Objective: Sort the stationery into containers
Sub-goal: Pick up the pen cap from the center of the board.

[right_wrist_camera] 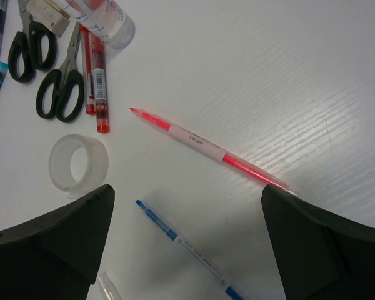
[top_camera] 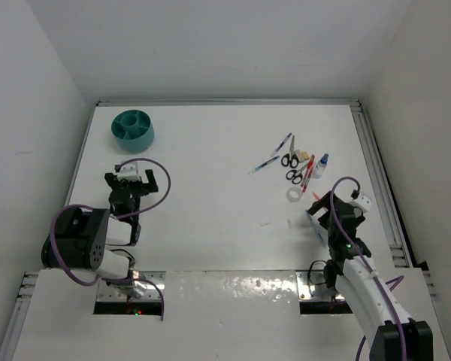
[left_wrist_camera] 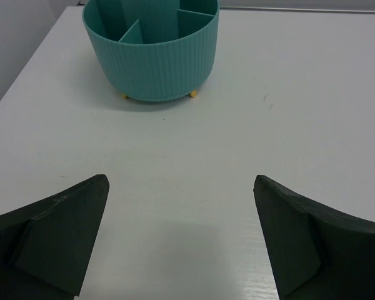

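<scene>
Ribbed teal plastic organiser [left_wrist_camera: 151, 59], matt

a round teal organiser [top_camera: 134, 140], ribbed outside and split by inner dividers, stands upright at the upper left of the top view. the stationery lies in a loose cluster right of centre. two black-handled scissors [top_camera: 289, 159] lie shut, side by side, with a clear tape ring [top_camera: 295, 194] flat just below them. a blue-capped bottle [top_camera: 322, 165] lies at the cluster's right, a beige block [top_camera: 304, 156] at its top, and two dark red pens [top_camera: 308, 171] lie together. in the right wrist view a pink-red pen [right_wrist_camera: 206, 147] slants across the centre, with a light blue pen [right_wrist_camera: 184, 240] apart below it.
</scene>
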